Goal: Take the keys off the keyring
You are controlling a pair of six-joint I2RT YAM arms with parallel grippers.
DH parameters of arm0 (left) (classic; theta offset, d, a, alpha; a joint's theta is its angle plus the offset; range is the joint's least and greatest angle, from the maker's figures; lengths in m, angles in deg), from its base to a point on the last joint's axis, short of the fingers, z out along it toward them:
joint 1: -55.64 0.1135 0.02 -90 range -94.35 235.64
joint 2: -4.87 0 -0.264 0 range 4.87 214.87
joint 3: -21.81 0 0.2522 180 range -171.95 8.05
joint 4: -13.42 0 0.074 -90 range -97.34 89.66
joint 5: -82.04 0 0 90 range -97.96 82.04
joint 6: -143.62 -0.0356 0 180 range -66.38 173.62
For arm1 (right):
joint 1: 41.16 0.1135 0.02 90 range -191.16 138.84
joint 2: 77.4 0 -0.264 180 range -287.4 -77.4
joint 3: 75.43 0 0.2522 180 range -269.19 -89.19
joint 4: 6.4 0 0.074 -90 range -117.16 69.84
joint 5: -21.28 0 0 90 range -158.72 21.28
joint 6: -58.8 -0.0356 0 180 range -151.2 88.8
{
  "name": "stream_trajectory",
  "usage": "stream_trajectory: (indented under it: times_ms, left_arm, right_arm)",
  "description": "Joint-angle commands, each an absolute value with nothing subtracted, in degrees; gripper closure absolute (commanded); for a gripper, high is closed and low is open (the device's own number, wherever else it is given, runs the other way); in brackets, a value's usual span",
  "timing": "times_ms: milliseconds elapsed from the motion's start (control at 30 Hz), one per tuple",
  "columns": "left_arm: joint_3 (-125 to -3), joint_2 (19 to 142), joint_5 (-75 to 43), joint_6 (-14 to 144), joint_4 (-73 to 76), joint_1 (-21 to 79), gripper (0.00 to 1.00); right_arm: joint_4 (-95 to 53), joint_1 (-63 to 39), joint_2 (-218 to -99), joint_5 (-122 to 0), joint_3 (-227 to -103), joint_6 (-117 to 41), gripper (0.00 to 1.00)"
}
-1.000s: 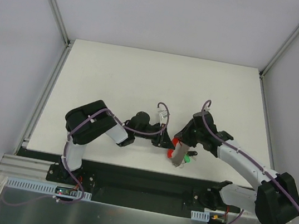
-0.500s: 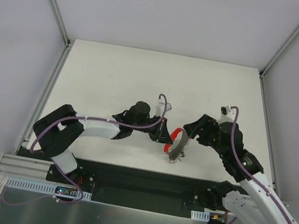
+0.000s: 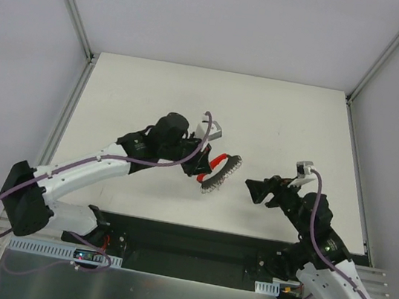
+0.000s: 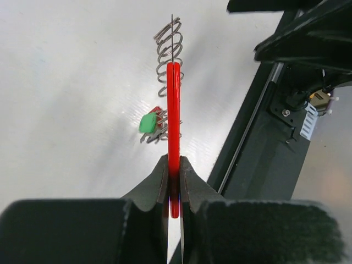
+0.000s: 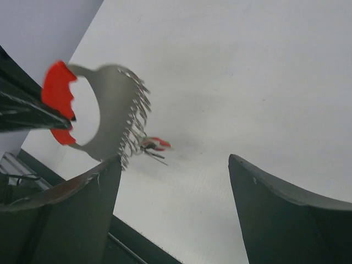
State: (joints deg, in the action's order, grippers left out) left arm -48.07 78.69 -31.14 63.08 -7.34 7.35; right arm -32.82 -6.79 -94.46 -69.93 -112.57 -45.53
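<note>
AT THE WORKTOP'S NEAR HALF: We see the left tool [image 3: 202,166] clenched on the red keyring [image 3: 218,160], holding it aloft roughly midway between the left and right edges of the worktop [image 3: 154,98]. The keys [image 3: 224,176] fan off the side of the ring that faces the right edge. The fan's long axis runs slantwise from the near edge toward the far one.

The right tool [image 3: 259,191] stands released, jaws spread wide and empty. It is apart from the bunch on the right-edge side and a little nearer the near edge. We judge the coming move is its to make: a reach toward the left edge, onto the fringe of keys.

The left wrist view shows the keyring edge-on, a thin red blade pinched between the fingers. A green-tipped key [image 4: 147,122] shows beside it, and we cannot tell whether it hangs or lies below. The right wrist view and the top external view give the flat face, a red crescent and grey ring.
</note>
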Motion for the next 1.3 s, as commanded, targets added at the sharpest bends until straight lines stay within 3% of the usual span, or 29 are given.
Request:
stream_trajectory:
  times_ms: [0, 233, 567, 867, 1200, 1267]
  left_arm:
    - [-52.59, 73.43, -33.33, 50.47, -17.03, 11.6, 1.0]
    - [-52.25, 69.13, -51.62, 47.12, -20.64, 19.08, 1.0]
    - [-52.68, 67.63, -61.47, 46.68, -20.73, 19.08, 1.0]
    - [-54.44, 68.24, -63.77, 47.91, -20.73, 19.08, 1.0]
    - [-54.09, 67.19, -63.77, 47.82, -20.73, 19.08, 1.0]
    - [-54.0, 67.01, -63.33, 47.56, -20.73, 19.08, 1.0]
  right_arm:
    - [-17.04, -6.53, -97.69, -58.29, -108.01, -42.37, 0.19]
    - [-0.75, -6.1, -104.82, -51.58, -102.29, -40.62, 0.23]
    - [21.11, -3.29, -110.89, -50.96, -96.24, -30.86, 0.28]
    - [29.05, 3.83, -116.77, -48.07, -98.07, -23.12, 0.33]
    - [36.17, 9.46, -126.44, -50.17, -99.92, -22.33, 0.54]
    - [38.1, 9.9, -127.49, -49.04, -99.74, -22.59, 0.55]
